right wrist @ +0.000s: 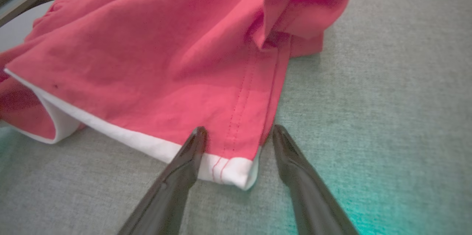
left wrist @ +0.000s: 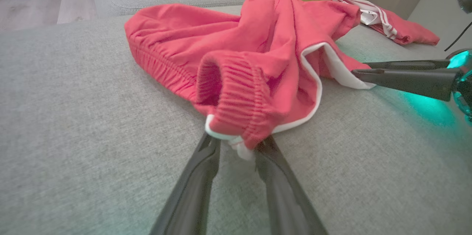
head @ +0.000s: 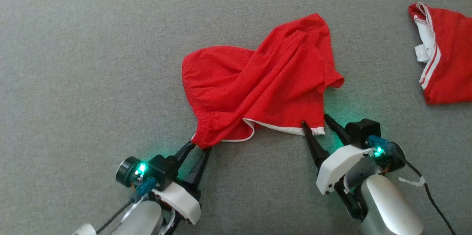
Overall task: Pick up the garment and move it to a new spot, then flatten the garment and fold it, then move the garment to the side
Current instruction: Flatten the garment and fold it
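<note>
The red shorts (head: 258, 80) lie crumpled on the grey sofa cushion (head: 92, 80), directly in front of both grippers. They are twisted in the middle, one leg opening curls upward on the far side of the right gripper (head: 314, 119), and no fold is made. So you should judge the task as early: nothing of flattening, folding or moving to the side is done yet.

Your left gripper (head: 201, 146) has the bunched elastic waistband corner (left wrist: 236, 117) between its fingertips (left wrist: 212, 142). The jaws stand about half closed around the cloth, and both fingers seem to touch it. I cannot tell if the pinch is already firm.

Your right gripper is spread wide. Its two fingers (right wrist: 191, 150) rest on the cushion on either side of the white hem corner (right wrist: 228, 166), and they grasp nothing.

It looks like a two-corner grasp to lift or stretch the shorts. A second red garment with white stripes (head: 446, 54) lies well apart, beyond the outer side of the right gripper; leave it there.
</note>
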Tool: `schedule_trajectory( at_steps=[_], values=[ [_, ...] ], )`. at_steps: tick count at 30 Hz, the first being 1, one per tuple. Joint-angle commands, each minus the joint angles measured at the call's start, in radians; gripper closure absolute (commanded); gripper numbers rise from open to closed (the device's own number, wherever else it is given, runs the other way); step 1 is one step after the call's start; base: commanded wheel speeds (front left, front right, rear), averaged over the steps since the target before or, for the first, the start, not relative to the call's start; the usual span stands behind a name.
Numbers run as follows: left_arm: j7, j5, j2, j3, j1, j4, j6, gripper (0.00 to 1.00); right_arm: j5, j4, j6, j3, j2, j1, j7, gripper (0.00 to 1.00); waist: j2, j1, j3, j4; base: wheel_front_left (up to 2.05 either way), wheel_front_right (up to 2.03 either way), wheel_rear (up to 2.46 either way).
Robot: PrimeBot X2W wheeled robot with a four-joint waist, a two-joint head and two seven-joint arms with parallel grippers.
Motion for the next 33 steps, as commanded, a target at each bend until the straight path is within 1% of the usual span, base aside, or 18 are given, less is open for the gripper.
schedule_trajectory(
  at_steps=[1,2,3,4,5,8,12,14,17,18,23,26,30,33],
  values=[
    [-0.011,-0.010,0.020,0.022,-0.036,-0.025,0.002,0.58,0.021,0.005,-0.001,0.033,-0.002,-0.010,0.017,0.33,0.0000,0.0000,0.003,0.001,0.00,0.00,0.00],
    [-0.011,-0.013,0.019,0.023,-0.037,-0.026,0.002,0.65,0.027,0.008,-0.001,0.033,-0.002,-0.014,0.016,0.65,0.0000,0.0000,0.003,0.001,0.00,0.00,0.00],
    [-0.011,-0.017,0.019,0.023,-0.037,-0.027,0.002,0.72,0.037,0.010,-0.001,0.034,-0.002,-0.017,0.012,0.88,0.0000,0.0000,0.001,0.002,0.00,0.00,0.00],
    [-0.011,-0.021,0.020,0.022,-0.037,-0.026,0.002,0.91,0.046,0.013,-0.001,0.035,-0.002,-0.021,0.009,1.00,0.0000,0.0000,0.000,0.002,0.00,0.00,0.00],
    [-0.011,-0.029,0.019,0.026,-0.037,-0.028,0.002,1.00,0.050,0.017,-0.001,0.036,-0.002,-0.024,0.007,1.00,0.0000,0.0000,-0.003,0.003,0.00,0.00,0.00],
    [-0.011,-0.059,0.019,0.042,-0.030,-0.041,0.002,1.00,0.082,0.016,-0.001,0.028,-0.002,-0.032,-0.005,1.00,0.0000,0.0000,-0.009,0.004,0.00,0.00,0.00],
    [-0.011,-0.151,0.008,0.067,0.003,-0.080,0.002,1.00,0.142,-0.011,-0.001,0.018,-0.002,-0.021,-0.002,1.00,0.0000,0.0000,-0.033,0.006,0.00,0.00,0.00],
    [-0.011,-0.211,0.007,0.071,0.026,-0.114,0.002,1.00,0.197,-0.054,-0.001,0.005,-0.006,-0.006,0.009,1.00,0.0000,0.0000,-0.047,0.005,0.00,0.00,0.00],
    [0.009,-0.318,0.017,0.071,0.064,-0.201,0.002,1.00,0.296,-0.164,-0.001,-0.019,-0.030,0.029,0.043,1.00,0.0000,0.0000,-0.074,0.003,0.00,0.00,0.00],
    [0.009,-0.318,0.017,0.071,0.064,-0.201,0.002,1.00,0.296,-0.164,-0.001,-0.019,-0.030,0.029,0.043,1.00,0.0000,0.0000,-0.074,0.003,0.00,0.00,0.00],
    [0.094,-0.478,0.058,0.084,0.137,-0.411,0.002,1.00,0.453,-0.417,-0.001,-0.101,-0.086,0.106,0.136,1.00,0.0000,0.0000,-0.114,-0.001,0.00,0.00,0.00],
    [0.162,-0.560,0.077,0.097,0.182,-0.547,0.008,1.00,0.533,-0.573,-0.001,-0.160,-0.101,0.159,0.205,1.00,0.0000,0.0000,-0.138,-0.005,0.00,0.00,0.00],
    [0.284,-0.651,0.107,0.091,0.243,-0.754,0.059,1.00,0.628,-0.772,-0.001,-0.239,-0.088,0.219,0.287,1.00,0.0000,0.0000,-0.159,-0.011,0.00,0.00,0.00],
    [0.374,-0.693,0.140,0.086,0.273,-0.912,0.119,1.00,0.688,-0.901,-0.001,-0.296,-0.064,0.246,0.336,1.00,0.0000,0.0000,-0.171,-0.016,0.00,0.00,0.00]
  ],
)
